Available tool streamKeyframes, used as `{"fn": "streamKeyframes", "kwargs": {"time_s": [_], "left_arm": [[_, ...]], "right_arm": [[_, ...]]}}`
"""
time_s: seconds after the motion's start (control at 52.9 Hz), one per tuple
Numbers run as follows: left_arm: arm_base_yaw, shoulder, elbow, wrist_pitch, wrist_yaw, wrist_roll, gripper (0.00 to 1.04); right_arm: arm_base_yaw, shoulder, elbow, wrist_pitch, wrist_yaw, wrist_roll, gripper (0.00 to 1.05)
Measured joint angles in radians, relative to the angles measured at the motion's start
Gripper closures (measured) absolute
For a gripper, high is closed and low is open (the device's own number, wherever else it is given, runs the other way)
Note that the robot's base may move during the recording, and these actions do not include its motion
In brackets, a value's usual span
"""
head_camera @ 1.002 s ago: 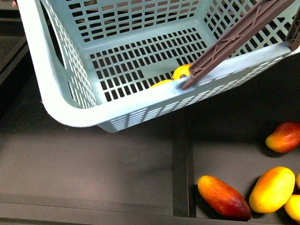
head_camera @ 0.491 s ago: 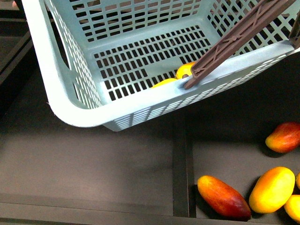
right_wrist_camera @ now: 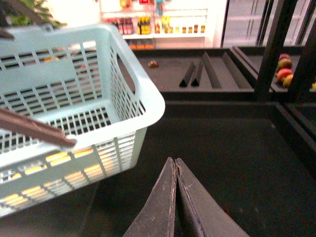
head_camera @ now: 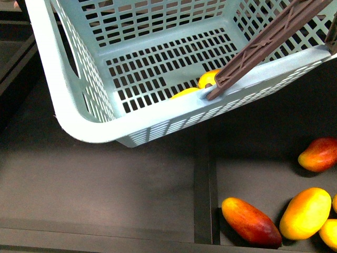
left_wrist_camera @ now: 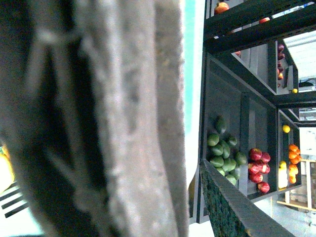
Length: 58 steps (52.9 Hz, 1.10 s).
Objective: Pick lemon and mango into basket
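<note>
The basket (head_camera: 152, 121) fills the upper part of the front view, tilted, its near rim running up toward the right and its far side cut off by the frame's top edge. Its brown handle (head_camera: 263, 45) lies across the right part of the rim, the upper end out of frame. On the slotted floor, close against the near wall, sits the lemon (head_camera: 209, 78), half hidden by the handle's end and the rim; a second yellow fruit (head_camera: 183, 93) just beside it shows only as a sliver above the rim, too little to name. Below the basket lies a dark shelf (head_camera: 105, 184) split by a divider (head_camera: 202, 190). In the compartment to the right lie four clear mangoes: a red one (head_camera: 250, 222), a yellow-orange one (head_camera: 306, 213), a red-and-yellow one (head_camera: 319, 154) clipped by the right edge, and another (head_camera: 329, 233) mostly cut off at the corner.

Neither arm appears in the front view. The right wrist view shows the right claw (right_wrist_camera: 176, 165) with its fingers pressed together, holding nothing, beside the basket's corner. The left wrist view is filled by a blurred grey mass too close to read, so I cannot tell how the left claw stands; distant shelves of green and red fruit (left_wrist_camera: 227, 155) show past it
</note>
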State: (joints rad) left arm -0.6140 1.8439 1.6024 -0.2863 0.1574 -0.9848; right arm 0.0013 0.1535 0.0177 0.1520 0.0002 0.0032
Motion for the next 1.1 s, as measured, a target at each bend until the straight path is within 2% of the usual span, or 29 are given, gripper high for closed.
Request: {"fn": "streamKeyframes", "kwargs": {"time_s": [0.076,0.359,0.548,0.756,0.813,0.832,0.869,0.907,0.964,1.096], "left_arm": [[0.0,0.0,0.0,0.0,0.001,0.0,0.78],[0.001,0.0,0.0,0.0,0.0,-0.002,0.78],[0.001,0.0,0.0,0.0,0.0,0.0,0.78],[0.001,0.0,0.0,0.0,0.0,0.0,0.78],[-0.014,0.0,-0.006,0.04,-0.203,-0.075,0.79],[-0.017,0.0,-0.008,0.045,-0.245,-0.1,0.79],[-0.021,0.0,-0.016,0.06,-0.384,-0.146,0.79],[-0.021,0.0,-0.019,0.067,-0.464,-0.179,0.8],[-0.007,0.0,-0.025,0.077,-0.534,-0.224,0.8],[0.064,0.005,-0.053,0.111,-0.533,-0.294,0.83]], "right_arm": [[0.0,-0.115,0.0,-0.138,0.001,0.0,1.03],[0.0,-0.146,0.0,-0.15,0.0,0.0,1.0],[0.0,-0.147,0.0,-0.151,0.0,0.0,0.6],[0.0,-0.147,0.0,-0.151,0.0,0.0,0.24],[0.0,-0.148,0.0,-0.151,0.0,0.0,0.13],[0.0,-0.148,0.0,-0.151,0.0,-0.001,0.1],[0.0,-0.148,0.0,-0.151,-0.001,0.0,0.07],[0.0,-0.148,0.0,-0.151,0.0,0.0,0.08],[0.0,-0.148,0.0,-0.151,0.0,0.0,0.09],[0.0,-0.148,0.0,-0.151,0.0,0.0,0.09]]}}
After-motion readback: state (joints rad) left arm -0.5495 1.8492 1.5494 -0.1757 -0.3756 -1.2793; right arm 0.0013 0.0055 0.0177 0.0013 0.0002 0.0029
